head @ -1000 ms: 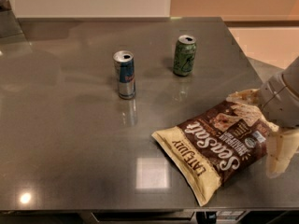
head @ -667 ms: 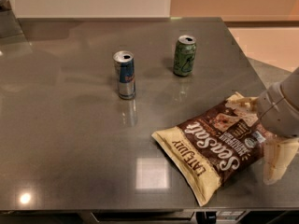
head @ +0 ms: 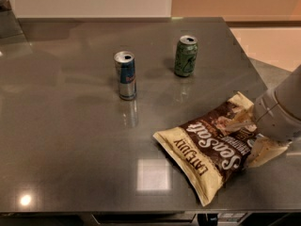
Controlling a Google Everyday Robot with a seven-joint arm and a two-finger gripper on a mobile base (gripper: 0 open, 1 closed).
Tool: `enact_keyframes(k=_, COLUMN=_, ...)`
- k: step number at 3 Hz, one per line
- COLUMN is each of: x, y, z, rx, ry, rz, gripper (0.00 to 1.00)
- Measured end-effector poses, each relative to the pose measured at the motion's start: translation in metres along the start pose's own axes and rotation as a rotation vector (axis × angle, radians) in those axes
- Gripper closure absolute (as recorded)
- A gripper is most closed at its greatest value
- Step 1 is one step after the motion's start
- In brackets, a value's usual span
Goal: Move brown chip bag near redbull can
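The grey table (head: 70,149) fills most of the view, a glossy top with ceiling lights mirrored in it, and everything that matters but the redbull can sits on its right half.

The brown chip bag (head: 211,147) is the biggest thing on it. It lies flat near the front right corner, close to the front edge. Its long axis runs on a diagonal. The cream-yellow end points toward the front left, and the other end points back and right, up under my wrist.

My arm comes in from the right edge of the view, and my gripper (head: 261,147) sits at that far right end of the bag, touching or overlapping it. Whether it is clamped on the bag or merely resting against it, I cannot tell.

The green can (head: 186,56) stands upright toward the back, beyond the bag and well apart from it.

The redbull can (head: 125,75) is the smallest thing and my target. It stands upright to the left of the green can, well apart from the bag.

So the bag stretches away from my gripper to the left. The redbull can lies past the cream-yellow end, farther left and farther back. I judge the coming move must take the bag left and away from the front edge, cream-yellow end leading. It should stay on the near side of the green can.
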State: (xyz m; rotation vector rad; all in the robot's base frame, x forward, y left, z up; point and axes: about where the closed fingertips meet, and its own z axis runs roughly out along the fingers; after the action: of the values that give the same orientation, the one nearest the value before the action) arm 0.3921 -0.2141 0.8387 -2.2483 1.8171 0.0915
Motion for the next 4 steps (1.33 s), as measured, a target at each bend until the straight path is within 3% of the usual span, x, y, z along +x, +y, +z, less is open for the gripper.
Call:
enact_keyframes(k=1, x=-0.004, y=-0.006, z=-0.004, rx=0.006, ry=0.013, rz=0.016, gripper=0.65)
enact_keyframes(k=2, x=-0.018, y=-0.025, z=-0.021, rx=0.057, ry=0.015, rz=0.046, gripper=0.88)
enact_keyframes(k=3, x=-0.04, y=-0.046, z=-0.032, rx=0.117, ry=0.03, rz=0.033, gripper=1.0)
enact_keyframes(k=4, x=-0.064, y=-0.073, z=-0.037, rx=0.181, ry=0.027, rz=0.007, gripper=1.0)
